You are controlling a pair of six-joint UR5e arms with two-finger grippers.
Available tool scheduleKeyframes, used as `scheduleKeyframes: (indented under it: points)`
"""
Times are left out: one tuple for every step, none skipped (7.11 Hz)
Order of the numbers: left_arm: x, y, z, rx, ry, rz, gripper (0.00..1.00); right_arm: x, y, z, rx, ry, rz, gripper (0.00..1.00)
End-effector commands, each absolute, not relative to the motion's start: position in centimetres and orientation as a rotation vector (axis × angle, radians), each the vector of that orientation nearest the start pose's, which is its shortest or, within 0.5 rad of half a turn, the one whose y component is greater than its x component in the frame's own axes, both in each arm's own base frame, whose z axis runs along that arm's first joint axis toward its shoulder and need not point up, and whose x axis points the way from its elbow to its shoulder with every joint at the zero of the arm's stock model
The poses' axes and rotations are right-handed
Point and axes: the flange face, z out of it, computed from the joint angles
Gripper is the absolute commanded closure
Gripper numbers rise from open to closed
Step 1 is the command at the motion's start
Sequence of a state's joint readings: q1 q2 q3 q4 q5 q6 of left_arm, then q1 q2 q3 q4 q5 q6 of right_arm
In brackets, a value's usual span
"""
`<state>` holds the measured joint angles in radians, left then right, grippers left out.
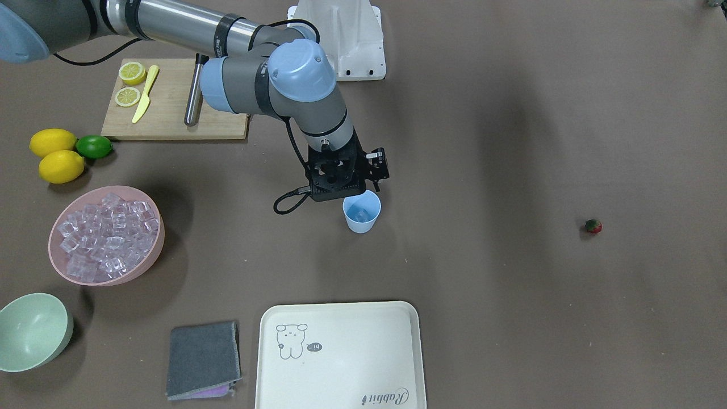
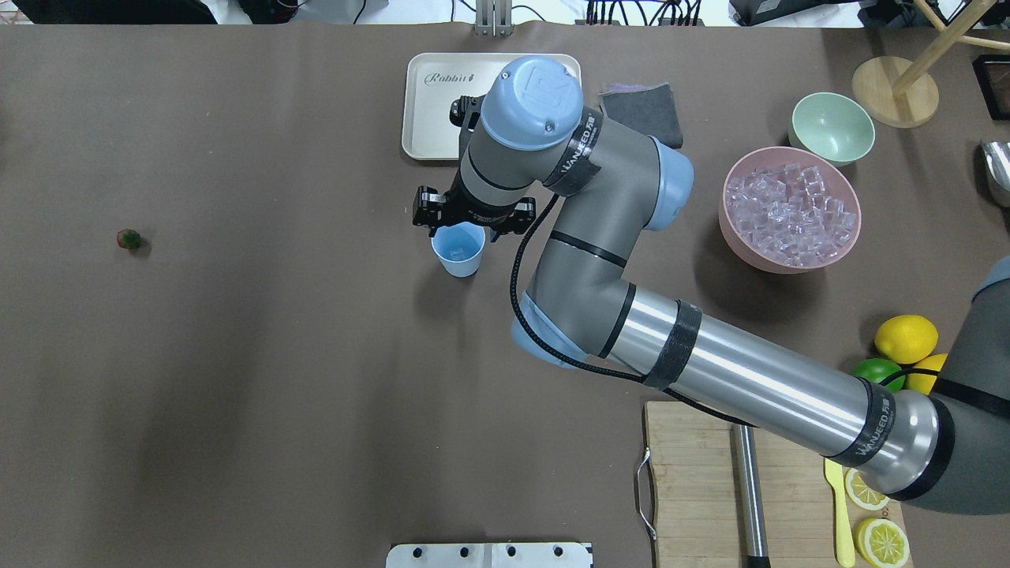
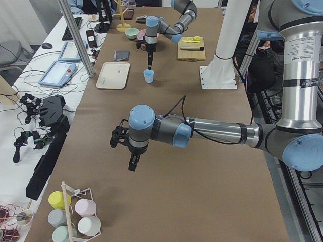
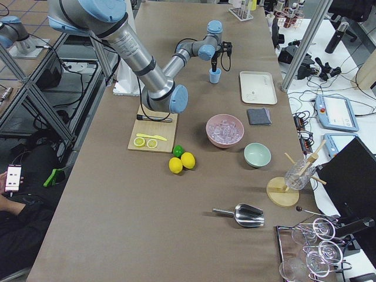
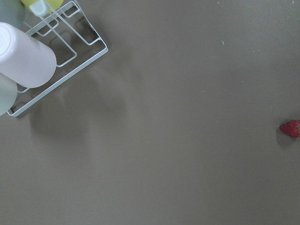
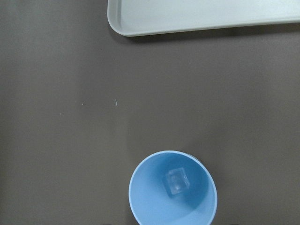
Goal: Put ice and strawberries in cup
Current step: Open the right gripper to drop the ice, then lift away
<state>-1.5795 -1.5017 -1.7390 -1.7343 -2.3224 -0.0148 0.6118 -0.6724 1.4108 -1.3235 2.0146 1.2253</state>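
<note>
The light-blue cup (image 1: 362,218) stands mid-table and holds one clear ice cube (image 6: 176,182). It also shows in the overhead view (image 2: 458,251). My right gripper (image 3: 149,64) hangs just above the cup's mouth. Its wrist hides the fingers in the front and overhead views, but it is opening. More ice (image 1: 108,233) fills the pink bowl (image 1: 149,264). The strawberry (image 1: 593,226) lies alone far off on the table and shows in the left wrist view (image 5: 290,128). My left gripper (image 3: 132,165) hovers over bare table and shows only in the side view, so I cannot tell its state.
A cream tray (image 1: 341,363) and a grey cloth (image 1: 203,359) lie beyond the cup. A pale green bowl (image 1: 31,332), lemons and a lime (image 1: 93,146) sit near the pink bowl. A cutting board (image 1: 170,113) holds lemon slices. A wire cup rack (image 5: 61,51) is near the left wrist.
</note>
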Motion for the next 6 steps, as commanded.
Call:
scheduleKeyframes:
  points:
    - [-7.0, -47.8, 59.0, 0.253, 0.748, 0.078, 0.02, -48.8, -52.6, 13.1, -0.010, -1.049, 0.045, 0.01]
    - [-7.0, -47.8, 58.8, 0.256, 0.748, 0.079, 0.02, -41.9, -53.8, 15.1, -0.036, -1.001, 0.070, 0.01]
    - [-7.0, -47.8, 58.6, 0.261, 0.747, 0.080, 0.02, -36.3, -54.4, 18.1, -0.009, -0.949, 0.030, 0.01]
    - [-6.9, -47.8, 58.5, 0.261, 0.748, 0.081, 0.02, -32.4, -56.1, 21.8, 0.033, -0.890, -0.020, 0.01]
    - [-7.0, -47.9, 58.3, 0.265, 0.747, 0.082, 0.02, -29.6, -57.2, 25.6, 0.061, -0.848, -0.069, 0.01]
    - [-6.9, -48.3, 58.1, 0.268, 0.748, 0.084, 0.02, -26.5, -58.2, 28.2, 0.095, -0.831, -0.134, 0.01]
